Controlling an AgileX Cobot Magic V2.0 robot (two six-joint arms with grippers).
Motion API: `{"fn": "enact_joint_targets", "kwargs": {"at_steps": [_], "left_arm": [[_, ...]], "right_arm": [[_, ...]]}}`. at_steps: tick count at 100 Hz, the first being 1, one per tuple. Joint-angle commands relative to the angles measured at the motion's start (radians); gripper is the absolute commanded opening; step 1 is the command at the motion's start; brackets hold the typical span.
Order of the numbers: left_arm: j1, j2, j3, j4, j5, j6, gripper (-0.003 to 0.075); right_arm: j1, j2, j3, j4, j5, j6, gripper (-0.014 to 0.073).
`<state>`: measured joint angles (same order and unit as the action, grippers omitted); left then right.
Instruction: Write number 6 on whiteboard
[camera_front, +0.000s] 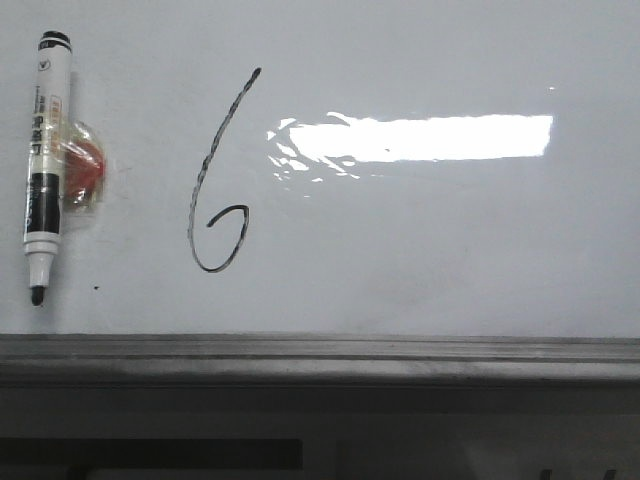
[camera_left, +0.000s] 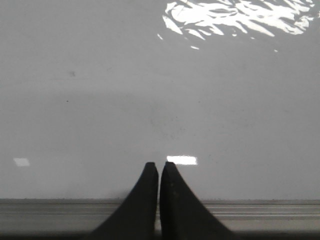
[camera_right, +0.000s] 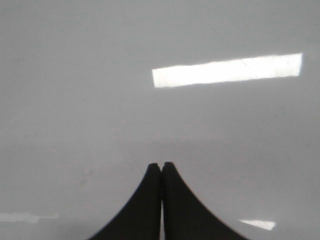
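Note:
The whiteboard (camera_front: 420, 250) fills the front view, glossy white with a bright glare bar. The number 6 (camera_front: 218, 190) is drawn on it in thin black line, a long slanted stem with a small loop at its base. A black-and-white marker (camera_front: 43, 165) lies on the board at the far left, tip down, uncapped. Neither gripper shows in the front view. My left gripper (camera_left: 159, 165) is shut and empty over the board (camera_left: 150, 100) near its ledge. My right gripper (camera_right: 161, 165) is shut and empty over bare board (camera_right: 100, 100).
A grey metal ledge (camera_front: 320, 355) runs along the board's lower edge and also shows in the left wrist view (camera_left: 260, 215). A reddish holder wrapped in clear tape (camera_front: 82, 165) sits beside the marker. A tiny black dot (camera_front: 96, 288) lies below it.

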<state>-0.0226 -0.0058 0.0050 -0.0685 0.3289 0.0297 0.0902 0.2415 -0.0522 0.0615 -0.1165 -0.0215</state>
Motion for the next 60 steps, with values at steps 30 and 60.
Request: {"fn": "enact_joint_targets", "kwargs": {"at_steps": [30, 60], "left_arm": [[-0.004, -0.031, 0.044, -0.001, -0.046, -0.011, -0.0019], [-0.004, -0.029, 0.044, -0.001, -0.046, -0.011, -0.0019]], "right_arm": [[-0.091, -0.264, 0.092, -0.231, 0.180, 0.210, -0.0053], [-0.093, -0.271, 0.092, -0.237, 0.429, 0.171, -0.0053]]}}
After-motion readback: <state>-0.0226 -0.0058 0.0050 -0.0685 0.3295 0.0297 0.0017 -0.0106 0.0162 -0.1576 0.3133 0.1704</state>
